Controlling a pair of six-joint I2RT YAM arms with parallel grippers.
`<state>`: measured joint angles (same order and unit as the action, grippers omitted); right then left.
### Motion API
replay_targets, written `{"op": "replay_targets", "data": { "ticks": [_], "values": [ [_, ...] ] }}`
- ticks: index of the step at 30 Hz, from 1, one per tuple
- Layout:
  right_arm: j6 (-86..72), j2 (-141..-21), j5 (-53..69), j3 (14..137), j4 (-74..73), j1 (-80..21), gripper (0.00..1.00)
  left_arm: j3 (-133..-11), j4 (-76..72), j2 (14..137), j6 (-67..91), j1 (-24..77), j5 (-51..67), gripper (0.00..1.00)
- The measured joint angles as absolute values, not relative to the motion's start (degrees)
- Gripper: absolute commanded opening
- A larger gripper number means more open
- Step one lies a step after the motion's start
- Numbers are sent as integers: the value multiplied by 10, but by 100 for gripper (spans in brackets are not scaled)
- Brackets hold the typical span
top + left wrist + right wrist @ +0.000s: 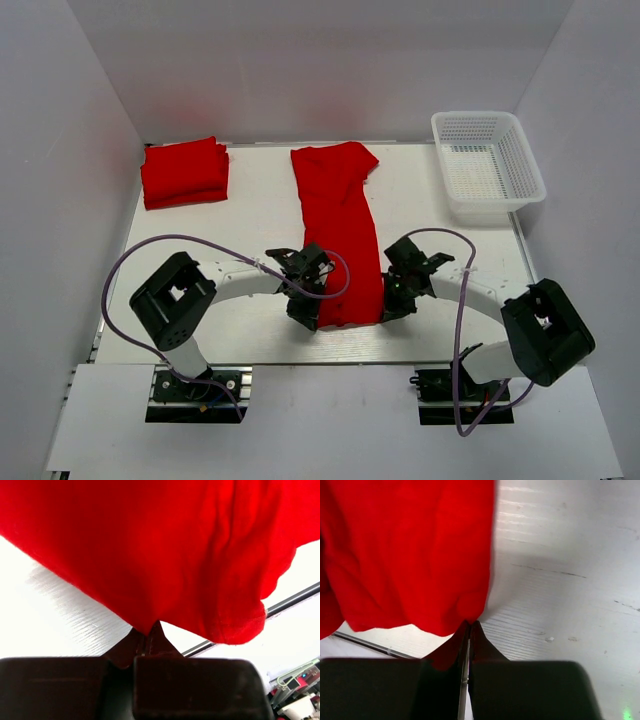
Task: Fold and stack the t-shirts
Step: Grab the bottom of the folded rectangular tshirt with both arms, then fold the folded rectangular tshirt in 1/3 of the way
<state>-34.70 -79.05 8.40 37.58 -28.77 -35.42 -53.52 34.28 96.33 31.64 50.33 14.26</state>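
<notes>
- The left gripper [149, 632] is clamped on the near left corner of the red t-shirt [340, 225].
- The right gripper [469, 629] is pinched shut on its near right corner.
- The t-shirt lies lengthwise mid-counter [250, 215], with the folded stack [184, 172] far left and the basket [487, 165] far right.

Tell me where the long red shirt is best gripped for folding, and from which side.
Grip the long red shirt at its two near corners, from the near edge. It lies as a narrow strip running away from the arms, so that end should fold over. Left gripper and right gripper are shut there.
</notes>
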Motion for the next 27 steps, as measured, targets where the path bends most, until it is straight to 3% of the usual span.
{"op": "replay_targets", "data": {
  "ticks": [12,19,27],
  "values": [
    [-339,-656,106,395,-348,-367,0,-575,462,908,338,505,119,0],
    [-313,-724,56,491,-375,-366,0,-696,507,918,334,484,62,0],
    [-274,-840,-32,624,-359,-337,0,-803,507,1010,300,390,-1,0]
  ]
}}
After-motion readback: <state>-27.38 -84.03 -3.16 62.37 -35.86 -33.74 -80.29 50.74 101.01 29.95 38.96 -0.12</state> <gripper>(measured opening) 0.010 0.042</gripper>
